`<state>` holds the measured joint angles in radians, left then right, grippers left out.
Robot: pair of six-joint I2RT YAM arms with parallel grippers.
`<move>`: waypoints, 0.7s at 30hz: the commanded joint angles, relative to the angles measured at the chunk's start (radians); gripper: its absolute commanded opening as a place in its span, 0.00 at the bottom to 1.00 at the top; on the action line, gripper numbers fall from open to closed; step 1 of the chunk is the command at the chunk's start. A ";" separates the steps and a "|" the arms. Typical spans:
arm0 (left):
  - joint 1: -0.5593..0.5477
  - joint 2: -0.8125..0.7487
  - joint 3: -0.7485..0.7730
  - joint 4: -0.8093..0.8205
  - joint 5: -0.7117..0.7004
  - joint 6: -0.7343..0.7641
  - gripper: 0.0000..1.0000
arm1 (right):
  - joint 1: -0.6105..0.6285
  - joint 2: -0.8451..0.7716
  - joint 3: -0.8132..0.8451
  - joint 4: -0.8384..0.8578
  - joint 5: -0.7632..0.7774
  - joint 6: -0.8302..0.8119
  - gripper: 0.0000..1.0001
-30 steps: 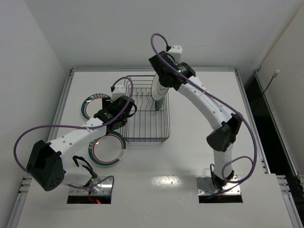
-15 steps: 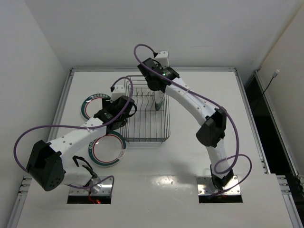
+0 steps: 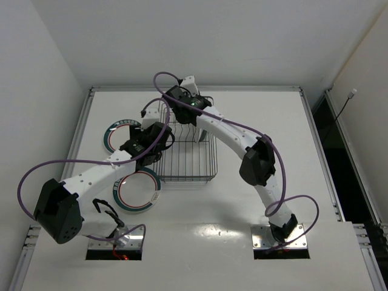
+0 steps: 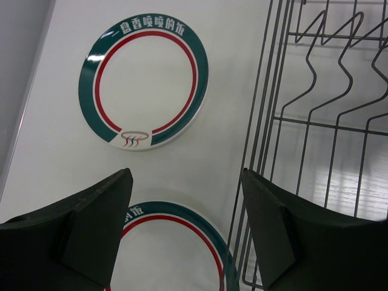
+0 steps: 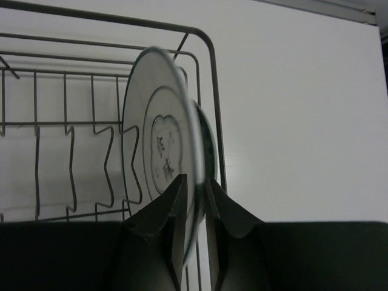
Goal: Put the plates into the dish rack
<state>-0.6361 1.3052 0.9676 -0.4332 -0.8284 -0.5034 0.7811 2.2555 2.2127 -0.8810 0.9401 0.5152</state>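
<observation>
The dish rack (image 3: 188, 159) is a dark wire basket in the middle of the table. My right gripper (image 3: 195, 123) reaches over its far end and is shut on the pale grey-white plate (image 5: 159, 145), which stands on edge inside the rack by its right wall (image 5: 213, 103); the fingers (image 5: 176, 206) pinch its rim. In the top view this plate (image 3: 203, 133) is mostly hidden by the arm. Two green-rimmed plates lie flat left of the rack, one farther (image 3: 119, 130) and one nearer (image 3: 138, 191). My left gripper (image 3: 151, 142) hovers open and empty above them (image 4: 187, 177).
The rack's upright divider prongs (image 4: 330, 73) rise just right of my left gripper. The table's left edge (image 3: 80, 139) lies close beyond the far green plate (image 4: 143, 88). The nearer plate (image 4: 176, 242) lies under the left fingers.
My right arm has swung left and down over the rack's far end, bringing the grey-white plate down into the rack. The left arm has not moved.
</observation>
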 commanded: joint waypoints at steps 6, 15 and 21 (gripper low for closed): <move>-0.004 0.009 0.019 -0.044 -0.118 -0.078 0.82 | -0.028 -0.249 -0.226 0.036 -0.239 0.158 0.37; 0.288 0.094 0.091 -0.088 0.115 -0.101 0.92 | -0.028 -0.837 -0.757 0.396 -0.144 0.167 0.57; 0.392 0.344 0.224 -0.105 0.213 -0.073 0.91 | -0.097 -1.013 -0.929 0.473 -0.175 0.157 0.64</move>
<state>-0.2592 1.5799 1.1381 -0.5308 -0.6987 -0.5842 0.7105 1.1919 1.3384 -0.4965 0.7792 0.6628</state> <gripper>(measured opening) 0.906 0.638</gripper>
